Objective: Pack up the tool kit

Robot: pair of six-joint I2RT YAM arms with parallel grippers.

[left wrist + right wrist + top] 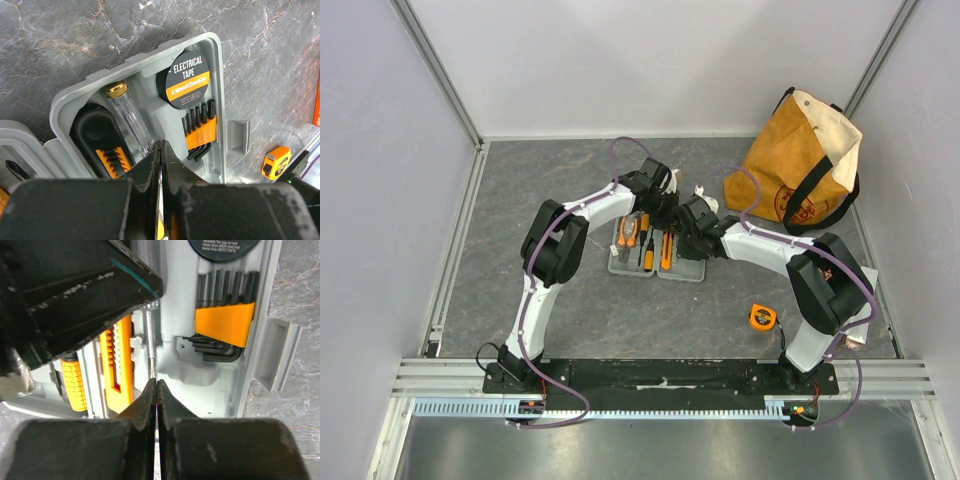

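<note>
My left gripper (pixel 161 150) and right gripper (pixel 156 387) are both pressed fully closed, fingertips together, with nothing visibly held. Both hover over the open flat grey plastic tool kit case (pixel 145 67), which lies at the middle of the grey marbled table (pixel 520 180). Its tray holds a black roll of electrical tape (pixel 188 79), black hex keys in an orange holder (pixel 200 131) and a clear brass-capped tester (pixel 129 117). A small orange tape measure (pixel 762 317) lies apart on the table, to the case's right.

Dark grey marbled tabletop (pixel 535 180), plain pale walls (pixel 650 60) on three sides, aluminium frame rails (pixel 455 235), even light
</note>
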